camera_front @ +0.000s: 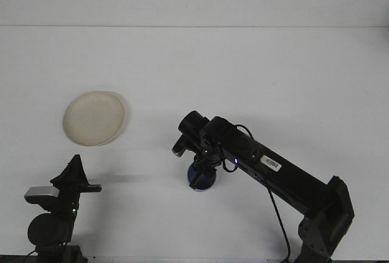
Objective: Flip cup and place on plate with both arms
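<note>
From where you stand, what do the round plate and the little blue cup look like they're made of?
The plate looks like matte cream plastic or unglazed ceramic: pale, evenly dull, no glare, so I can't say which. The blue cup looks like smooth plastic, uniformly coloured, though the right gripper hides much of it. The table looks plain matte white.
</note>
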